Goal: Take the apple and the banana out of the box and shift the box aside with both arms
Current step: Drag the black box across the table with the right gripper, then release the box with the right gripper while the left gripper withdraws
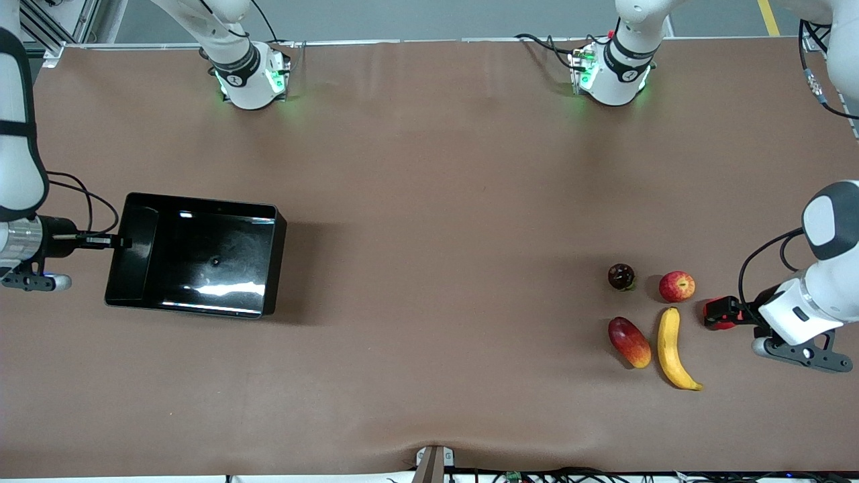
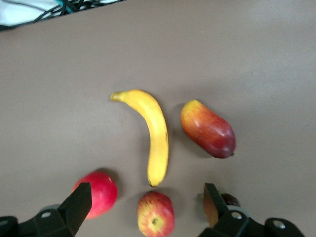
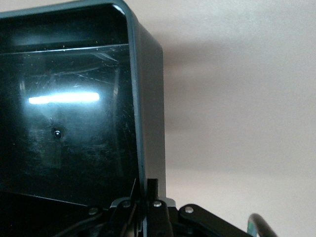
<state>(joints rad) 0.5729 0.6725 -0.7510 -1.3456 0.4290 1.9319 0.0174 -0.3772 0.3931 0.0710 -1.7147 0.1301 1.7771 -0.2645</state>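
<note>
The black tray [image 1: 272,268] is held up over the right arm's end of the table. My right gripper [image 1: 121,240] is shut on its end wall, with one finger on each side of the wall in the right wrist view [image 3: 148,195]; the tray [image 3: 148,98] is empty. The fruits lie at the left arm's end: the maroon fruit [image 1: 621,276], a red apple [image 1: 676,286], the mango [image 1: 629,342] and the banana [image 1: 674,349]. My left gripper [image 1: 721,314] is open over the second red apple [image 2: 96,194]. The left wrist view also shows the first apple [image 2: 155,213], the banana [image 2: 153,128] and the mango [image 2: 207,129].
The brown table [image 1: 436,268] stretches wide between the tray and the fruits. The two arm bases [image 1: 251,77] stand along the edge farthest from the front camera. Cables run along the table edge nearest that camera.
</note>
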